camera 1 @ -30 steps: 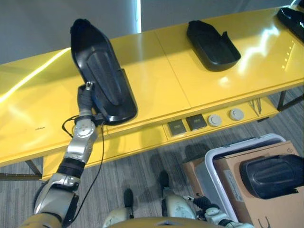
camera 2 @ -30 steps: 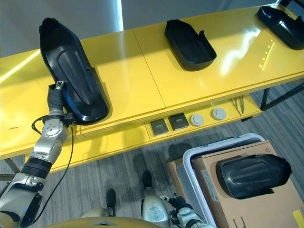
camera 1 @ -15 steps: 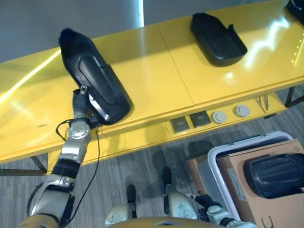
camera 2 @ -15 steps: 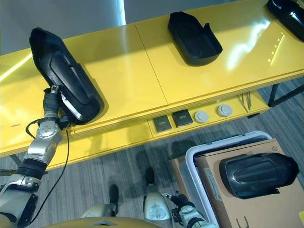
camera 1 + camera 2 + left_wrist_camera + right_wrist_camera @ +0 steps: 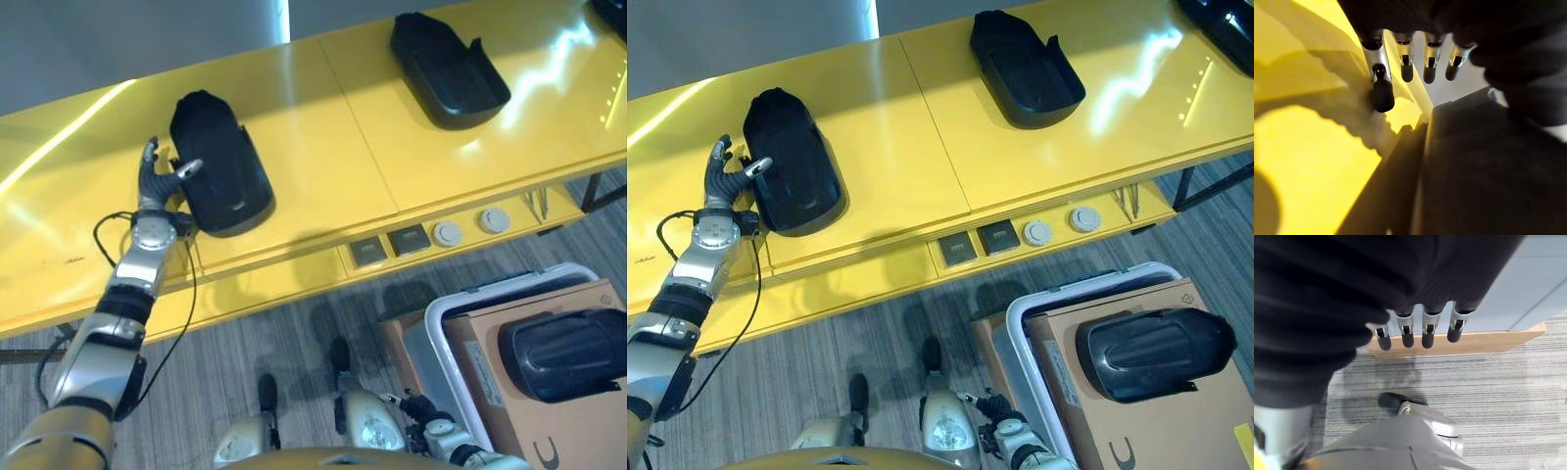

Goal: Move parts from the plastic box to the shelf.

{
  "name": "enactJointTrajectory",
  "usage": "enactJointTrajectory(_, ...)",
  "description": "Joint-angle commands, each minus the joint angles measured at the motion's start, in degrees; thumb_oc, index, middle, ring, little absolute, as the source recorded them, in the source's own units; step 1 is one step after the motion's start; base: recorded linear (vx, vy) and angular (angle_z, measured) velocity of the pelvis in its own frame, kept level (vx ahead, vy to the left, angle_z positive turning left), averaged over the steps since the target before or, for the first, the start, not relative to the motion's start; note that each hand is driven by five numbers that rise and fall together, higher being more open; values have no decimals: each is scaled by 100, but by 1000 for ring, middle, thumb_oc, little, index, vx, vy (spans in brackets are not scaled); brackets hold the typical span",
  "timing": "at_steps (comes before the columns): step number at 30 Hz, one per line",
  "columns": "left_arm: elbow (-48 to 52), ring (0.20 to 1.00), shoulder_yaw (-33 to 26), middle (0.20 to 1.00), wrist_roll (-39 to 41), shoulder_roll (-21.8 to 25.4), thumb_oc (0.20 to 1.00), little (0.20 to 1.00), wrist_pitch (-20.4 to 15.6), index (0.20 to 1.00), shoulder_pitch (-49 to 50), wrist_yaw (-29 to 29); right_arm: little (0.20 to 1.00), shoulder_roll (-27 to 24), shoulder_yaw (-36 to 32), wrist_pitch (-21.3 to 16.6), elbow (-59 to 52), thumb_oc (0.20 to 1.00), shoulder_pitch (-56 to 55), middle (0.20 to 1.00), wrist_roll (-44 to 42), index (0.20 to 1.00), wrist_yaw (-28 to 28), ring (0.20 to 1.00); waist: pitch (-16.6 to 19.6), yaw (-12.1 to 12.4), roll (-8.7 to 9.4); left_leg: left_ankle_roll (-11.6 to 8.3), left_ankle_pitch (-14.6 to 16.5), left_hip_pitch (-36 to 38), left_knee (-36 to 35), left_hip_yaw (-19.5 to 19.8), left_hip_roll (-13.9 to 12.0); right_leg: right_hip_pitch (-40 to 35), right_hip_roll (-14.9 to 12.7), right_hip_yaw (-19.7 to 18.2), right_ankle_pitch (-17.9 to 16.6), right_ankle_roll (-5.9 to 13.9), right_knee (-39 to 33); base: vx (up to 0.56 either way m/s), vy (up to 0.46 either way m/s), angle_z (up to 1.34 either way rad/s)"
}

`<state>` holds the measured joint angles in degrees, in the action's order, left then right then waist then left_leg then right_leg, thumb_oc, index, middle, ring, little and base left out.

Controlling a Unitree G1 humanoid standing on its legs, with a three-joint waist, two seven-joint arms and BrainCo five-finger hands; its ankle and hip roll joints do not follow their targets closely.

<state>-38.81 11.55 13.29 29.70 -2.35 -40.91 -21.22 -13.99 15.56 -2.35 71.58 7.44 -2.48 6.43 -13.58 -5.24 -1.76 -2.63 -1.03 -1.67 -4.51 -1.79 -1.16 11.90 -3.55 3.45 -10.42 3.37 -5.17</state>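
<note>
No legible text; the cardboard box (image 5: 1176, 411) carries only unreadable marks.

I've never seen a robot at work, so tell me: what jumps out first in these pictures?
The long bright yellow shelf catches the eye first, with black plastic parts lying on it. One black part sits near its left end, and the left robot hand is beside it with fingers spread open. Another black part rests on cardboard in the white plastic box on the floor at lower right.
</note>
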Motion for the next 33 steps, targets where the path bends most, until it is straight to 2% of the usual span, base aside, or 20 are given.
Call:
enactJointTrajectory(1, -460, 1000, 180, 1000, -255, 287, 1000, 1000, -48, 1000, -493, -71, 1000, 145, 372, 62, 169, 1000, -93, 1000, -112, 1000, -93, 1000, 31, -75, 29, -431, -256, -211, -49, 40, -380, -536, -345, 25, 474, 536, 17, 0, 0, 0)
enactJointTrajectory(18, -2299, 1000, 1285, 1000, -1050, 957, 1000, 1000, 87, 1000, -2100, 175, 1000, 89, 551, -84, 150, 1000, -79, 1000, -459, 1000, -173, 1000, -32, -274, 81, -439, -298, -382, -49, -112, -425, -250, -300, -141, 359, 576, 17, -7, 2, -4)
enactJointTrajectory(25, -2442, 1000, 1705, 1000, -1622, 1351, 1000, 1000, 49, 1000, -2294, 230, 1000, 79, 582, -149, 124, 1000, -75, 1000, -523, 1000, -204, 1000, -28, -287, 118, -436, -304, -431, -49, -168, -441, -157, -273, -215, 325, 584, 17, 8, -3, -11)
enactJointTrajectory(31, -2102, 1000, 2390, 1000, -2635, 1899, 1000, 1000, 7, 1000, -2355, 313, 1000, 36, 614, -250, 40, 1000, -132, 1000, -545, 1000, -262, 1000, -22, -279, 144, -435, -293, -427, -49, -219, -468, -118, -250, -268, 314, 593, 17, 11, -3, -5)
enactJointTrajectory(33, -2033, 1000, 2392, 1000, -2661, 1931, 1000, 1000, 2, 1000, -2313, 325, 1000, 27, 617, -260, 46, 1000, -139, 1000, -521, 1000, -264, 1000, -20, -268, 148, -436, -293, -431, -49, -218, -473, -116, -248, -270, 322, 595, 17, 0, 0, 0)
